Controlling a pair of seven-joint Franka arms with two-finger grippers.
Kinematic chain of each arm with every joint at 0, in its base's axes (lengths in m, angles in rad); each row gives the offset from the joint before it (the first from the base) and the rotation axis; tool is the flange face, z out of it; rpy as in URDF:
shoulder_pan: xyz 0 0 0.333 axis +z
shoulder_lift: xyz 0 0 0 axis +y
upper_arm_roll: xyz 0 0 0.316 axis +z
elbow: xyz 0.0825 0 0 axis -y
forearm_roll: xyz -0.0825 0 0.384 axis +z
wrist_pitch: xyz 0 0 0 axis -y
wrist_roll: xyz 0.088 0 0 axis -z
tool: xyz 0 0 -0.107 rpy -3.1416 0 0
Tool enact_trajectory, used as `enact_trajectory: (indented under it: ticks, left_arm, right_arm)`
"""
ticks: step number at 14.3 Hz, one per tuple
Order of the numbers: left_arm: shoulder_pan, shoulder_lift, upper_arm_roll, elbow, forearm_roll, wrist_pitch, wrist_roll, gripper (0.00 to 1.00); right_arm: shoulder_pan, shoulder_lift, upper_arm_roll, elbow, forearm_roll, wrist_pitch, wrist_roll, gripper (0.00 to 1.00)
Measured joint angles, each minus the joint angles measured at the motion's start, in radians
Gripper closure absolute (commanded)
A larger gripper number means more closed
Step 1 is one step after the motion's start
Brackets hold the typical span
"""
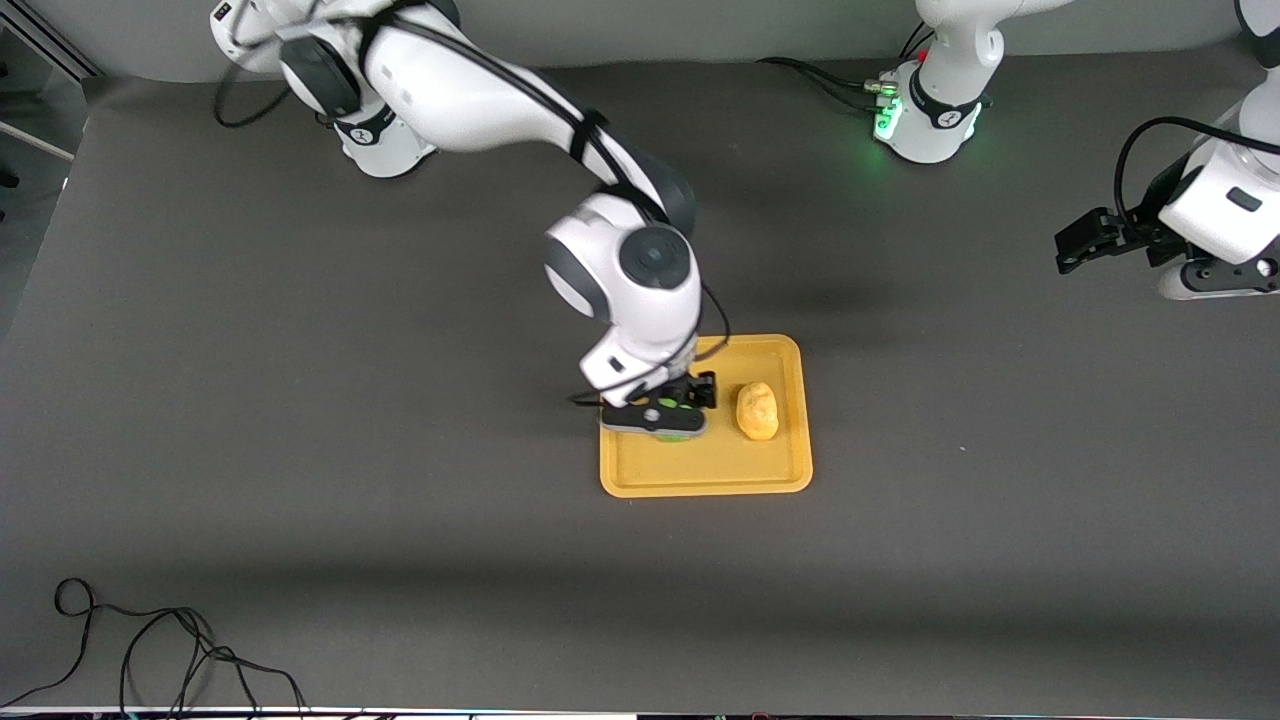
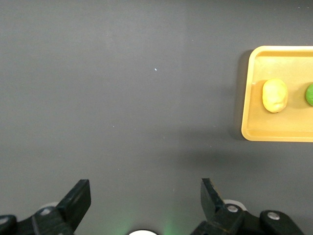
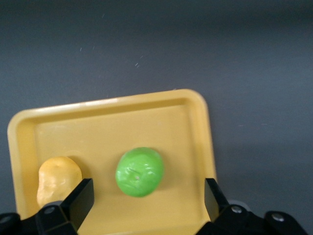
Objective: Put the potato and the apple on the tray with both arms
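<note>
Front view: right gripper is covering nearly all of the apple, only a green sliver showing. Left wrist view: frame edge is cutting off the apple and part of the tray.

High front camera faces the robots; both wrist cameras share the tray.

The right gripper is well above the tray at 6 o'clock from its wrist, fingers apart. The left gripper waits, fingers spread.
</note>
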Motion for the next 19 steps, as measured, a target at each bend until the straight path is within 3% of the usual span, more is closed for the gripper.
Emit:
enact_trajectory:
  ticks: [4, 6, 13, 16, 19]
  left_arm:
    - [-0.002, 0.000, -0.002, 0.012, 0.000, 0.019, 0.000, 0.00]
    - [-0.001, 0.000, -0.001, 0.013, 0.000, 0.020, -0.001, 0.00]
    - [-0.002, 0.000, -0.001, 0.014, 0.000, 0.045, -0.001, 0.00]
    - [-0.002, 0.000, -0.002, 0.015, 0.000, 0.057, -0.001, 0.00]
    - [-0.002, 0.000, -0.002, 0.016, 0.000, 0.063, -0.001, 0.00]
  right_arm:
    - [-0.094, -0.177, -0.001, -0.016, 0.000, -0.215, -0.191, 0.00]
    - [-0.154, -0.272, -0.002, -0.083, 0.000, -0.263, -0.298, 0.00]
    - [-0.408, -0.642, -0.003, -0.465, 0.047, -0.271, -0.553, 0.00]
    - [-0.535, -0.757, -0.003, -0.586, 0.076, -0.271, -0.686, 0.00]
    - [-0.618, -0.814, -0.003, -0.648, 0.079, -0.269, -0.764, 0.00]
